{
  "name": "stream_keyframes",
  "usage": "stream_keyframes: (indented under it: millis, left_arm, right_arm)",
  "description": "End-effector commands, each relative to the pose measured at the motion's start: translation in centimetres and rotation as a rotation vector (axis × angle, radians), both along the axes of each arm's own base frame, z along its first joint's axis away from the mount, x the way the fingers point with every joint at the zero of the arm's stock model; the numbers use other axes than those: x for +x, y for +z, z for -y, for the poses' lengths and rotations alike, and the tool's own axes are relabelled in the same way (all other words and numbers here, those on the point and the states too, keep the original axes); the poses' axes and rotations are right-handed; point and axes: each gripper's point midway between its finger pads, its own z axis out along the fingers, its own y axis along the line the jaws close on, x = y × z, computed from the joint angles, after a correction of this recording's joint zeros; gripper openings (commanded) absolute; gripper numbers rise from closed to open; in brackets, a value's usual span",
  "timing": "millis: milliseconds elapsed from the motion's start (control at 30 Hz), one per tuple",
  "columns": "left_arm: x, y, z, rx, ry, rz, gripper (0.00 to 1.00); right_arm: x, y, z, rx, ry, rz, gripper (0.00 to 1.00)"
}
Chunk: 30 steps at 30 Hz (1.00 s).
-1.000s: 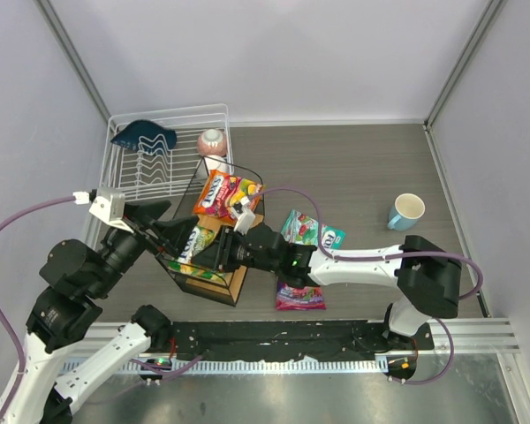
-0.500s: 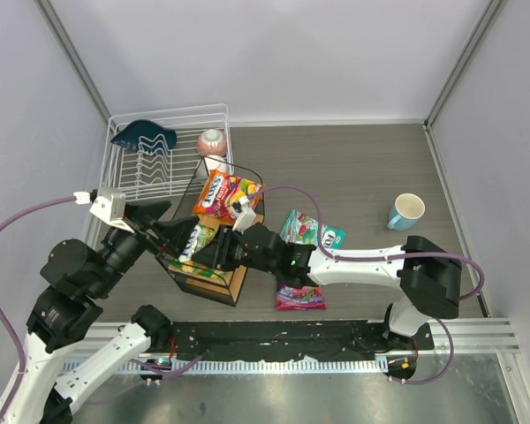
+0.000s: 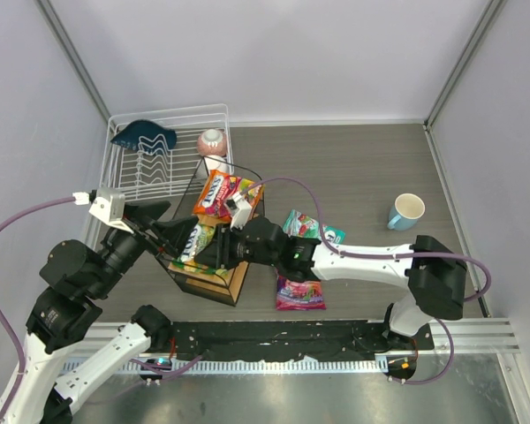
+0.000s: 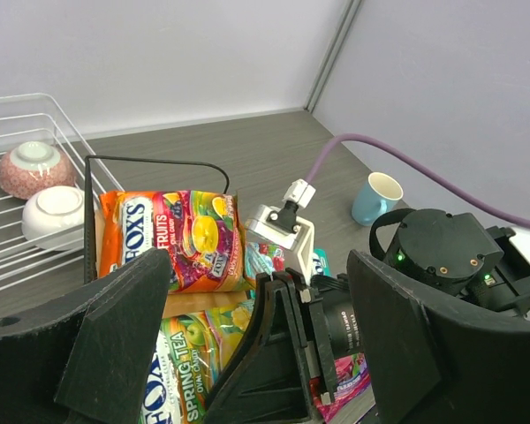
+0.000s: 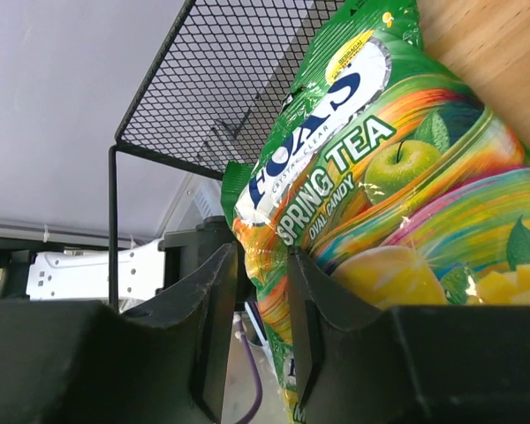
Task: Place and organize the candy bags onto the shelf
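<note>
The yellow-green bag (image 3: pixel 197 243) lies on the shelf's (image 3: pixel 236 281) top board, and my right gripper (image 3: pixel 215 253) is part open around its edge (image 5: pixel 287 230). The orange-red bag (image 3: pixel 225 194) lies flat on the same board further back, and also shows in the left wrist view (image 4: pixel 172 240). The teal bag (image 3: pixel 314 228) and the purple bag (image 3: pixel 300 296) lie on the table right of the shelf, partly under my right arm. My left gripper (image 3: pixel 165 231) is open and empty, just above the shelf's left side.
A white wire dish rack (image 3: pixel 159 181) stands at the back left with a blue dish (image 3: pixel 143 135) in it. A pink bowl (image 3: pixel 212 141) and a white bowl (image 4: pixel 57 212) sit in the rack too. A blue mug (image 3: pixel 406 210) stands at the right.
My right arm has stayed nearly in place over the shelf, still at the yellow-green bag. My left arm has not moved.
</note>
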Motion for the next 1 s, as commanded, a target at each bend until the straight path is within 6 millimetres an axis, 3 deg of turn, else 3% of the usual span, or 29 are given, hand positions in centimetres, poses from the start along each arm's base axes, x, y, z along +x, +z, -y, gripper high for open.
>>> stream_keyframes:
  millis: [0,233,333,400,433,467,600,667,700,800,967]
  left_arm:
    - [-0.4,1.4,-0.4,-0.022,0.005,0.034,0.86]
    - [-0.5,1.9,-0.5,-0.026,0.002,0.042,0.86]
    - [-0.5,2.0,-0.3,-0.028,-0.003,0.043,0.86]
    - [-0.4,1.8,-0.1,-0.028,-0.007,0.039,0.86]
    - [-0.4,1.7,0.0,-0.028,-0.012,0.037,0.86]
    - [-0.3,1.7,0.1,-0.031,-0.016,0.033,0.86]
    - [0.3,0.5,1.1,-0.026,-0.034,0.001,0.86]
    - [0.7,0.1,1.3,-0.024,-0.034,-0.007,0.86]
    - [0.8,0.1,1.4,-0.024,-0.034,-0.010,0.86]
    - [0.7,0.1,2.1,-0.024,-0.068,-0.009,0.86]
    - [0.8,0.0,2.9,-0.041,-0.097,-0.013,0.86]
  right_arm:
    - [0.1,3.5,0.9,0.027,0.025,0.071,0.37]
    - [0.1,8.0,2.9,0.136,-0.009,0.119,0.38]
    - [0.1,7.8,4.5,0.120,-0.037,0.125,0.40]
    - [1.1,8.1,6.7,0.110,-0.138,0.140,0.42]
    - [1.3,7.1,7.7,0.070,-0.166,0.132,0.43]
    - [1.9,7.2,9.7,0.063,-0.244,0.138,0.44]
    - [2.7,4.0,15.8,-0.058,-0.432,0.105,0.47]
    - [2.4,0.6,18.7,-0.153,-0.488,0.061,0.50]
    - [2.4,1.0,20.2,-0.118,-0.545,0.035,0.51]
    - [1.5,-3.4,24.2,-0.206,-0.636,-0.056,0.54]
    - [0.2,-10.1,27.7,-0.256,-0.727,-0.182,0.62]
